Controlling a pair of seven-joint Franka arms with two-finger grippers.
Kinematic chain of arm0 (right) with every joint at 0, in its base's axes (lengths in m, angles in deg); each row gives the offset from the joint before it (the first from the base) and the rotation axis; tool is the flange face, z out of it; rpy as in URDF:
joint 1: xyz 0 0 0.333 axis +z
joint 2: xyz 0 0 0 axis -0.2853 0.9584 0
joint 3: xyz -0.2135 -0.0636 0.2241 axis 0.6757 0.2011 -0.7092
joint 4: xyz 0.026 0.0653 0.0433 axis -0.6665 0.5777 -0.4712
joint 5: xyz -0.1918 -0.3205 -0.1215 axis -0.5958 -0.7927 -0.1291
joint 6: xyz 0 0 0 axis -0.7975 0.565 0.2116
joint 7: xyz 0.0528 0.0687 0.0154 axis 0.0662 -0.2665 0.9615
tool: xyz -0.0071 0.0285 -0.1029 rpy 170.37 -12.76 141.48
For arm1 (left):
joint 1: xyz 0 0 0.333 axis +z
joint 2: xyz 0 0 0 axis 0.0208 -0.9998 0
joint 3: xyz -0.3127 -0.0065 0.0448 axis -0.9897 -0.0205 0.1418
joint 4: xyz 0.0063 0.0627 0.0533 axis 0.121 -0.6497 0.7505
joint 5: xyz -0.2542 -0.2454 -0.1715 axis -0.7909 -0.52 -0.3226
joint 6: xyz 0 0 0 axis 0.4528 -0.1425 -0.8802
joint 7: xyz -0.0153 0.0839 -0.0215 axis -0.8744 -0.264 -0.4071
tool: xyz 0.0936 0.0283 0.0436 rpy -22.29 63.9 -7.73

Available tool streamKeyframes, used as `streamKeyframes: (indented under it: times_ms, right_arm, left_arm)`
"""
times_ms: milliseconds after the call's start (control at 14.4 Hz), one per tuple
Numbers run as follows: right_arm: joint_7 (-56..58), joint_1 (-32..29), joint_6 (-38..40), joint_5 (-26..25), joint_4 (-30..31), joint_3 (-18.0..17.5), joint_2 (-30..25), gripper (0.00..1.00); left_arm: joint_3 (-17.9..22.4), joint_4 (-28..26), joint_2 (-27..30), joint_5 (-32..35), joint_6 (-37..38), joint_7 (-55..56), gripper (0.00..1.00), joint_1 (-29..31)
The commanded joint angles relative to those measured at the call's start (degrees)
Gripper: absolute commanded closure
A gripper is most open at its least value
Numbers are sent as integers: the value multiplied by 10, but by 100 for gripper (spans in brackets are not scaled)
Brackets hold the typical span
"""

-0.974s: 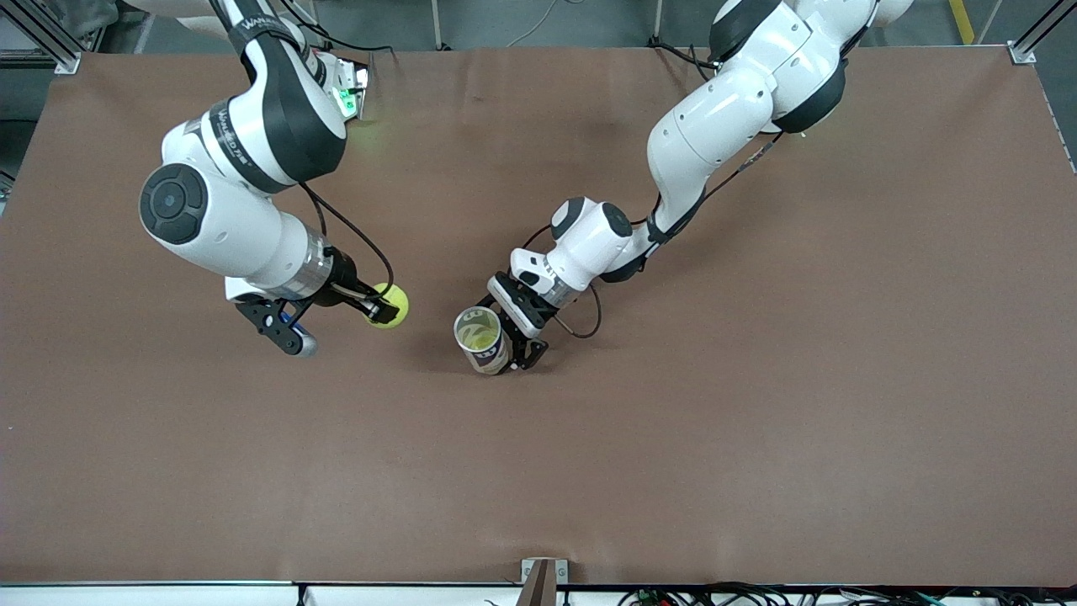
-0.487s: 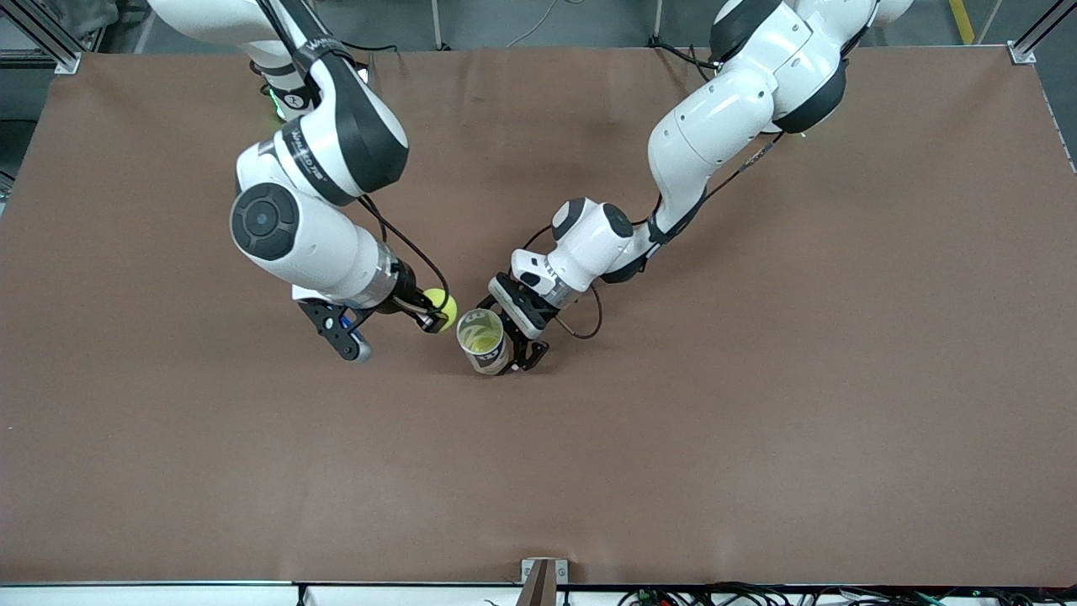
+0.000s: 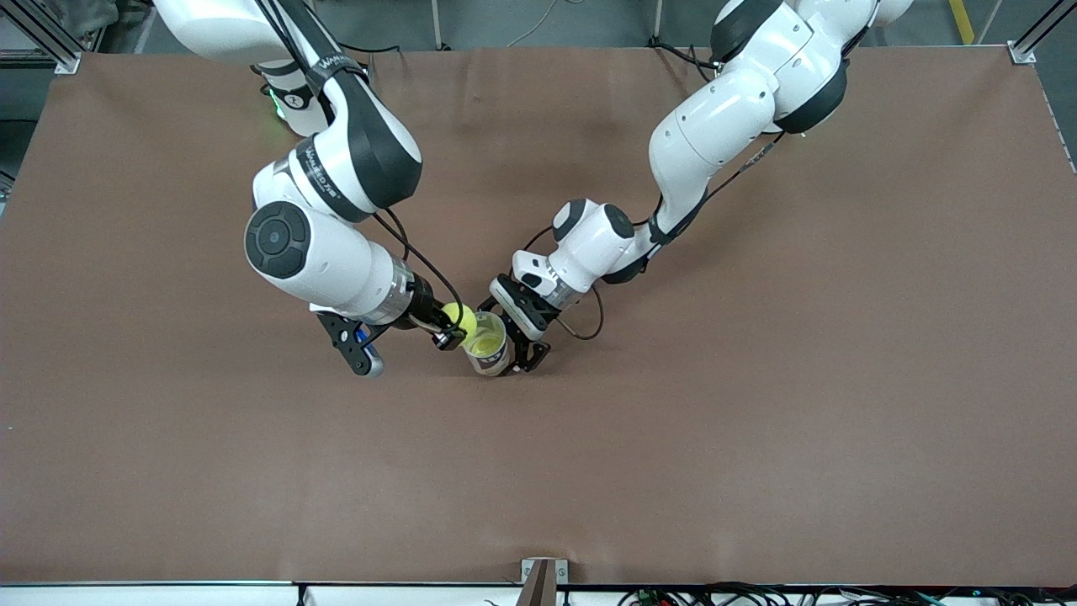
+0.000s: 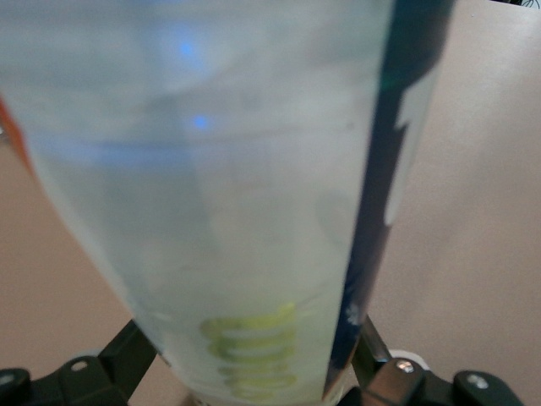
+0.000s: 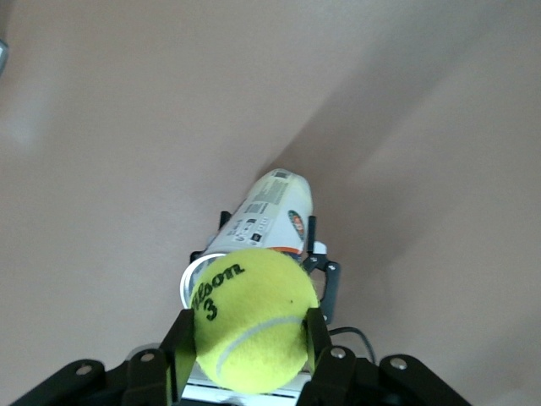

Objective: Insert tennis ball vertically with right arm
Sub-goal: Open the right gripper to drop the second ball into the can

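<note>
Brown matting is covering the whole table, and the action is sitting near its middle. From the pincers outward: the right gripper is clamped on the tennis ball, its two black fingers pressing either side of the yellow felt (the right wrist view is showing the ball filling the gap between the pads, the Wilson 3 mark facing the camera). The ball is now hanging at the rim of the can, on the side toward the right arm's end of the table and overlapping the lip rather than centred over the mouth. The left gripper is open around the can low on its body, the can standing upright on the mat by itself, and the left wrist view is filled by the clear wall of the can with something yellow-green already lying low inside. What has changed: a second ago the right arm was carrying the ball well apart from the can, toward its own end of the table; half a second ago it was just beside the can; now it is meeting the rim, while the left arm and can are staying put. My judgement is that the carry is nearly finished, and the remaining work is centring the ball over the opening before letting go.
</note>
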Motion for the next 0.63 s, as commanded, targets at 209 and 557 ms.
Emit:
streamKeyframes:
  times_ms: [209,557]
  right_arm:
    - [-42,22,-31,12,-21,4,26,100]
    - [-47,25,-33,12,-22,5,37,99]
  left_arm:
    - [-5,-10,12,-7,-5,-1,0,2]
    - [-6,-9,12,-6,-5,2,0,-2]
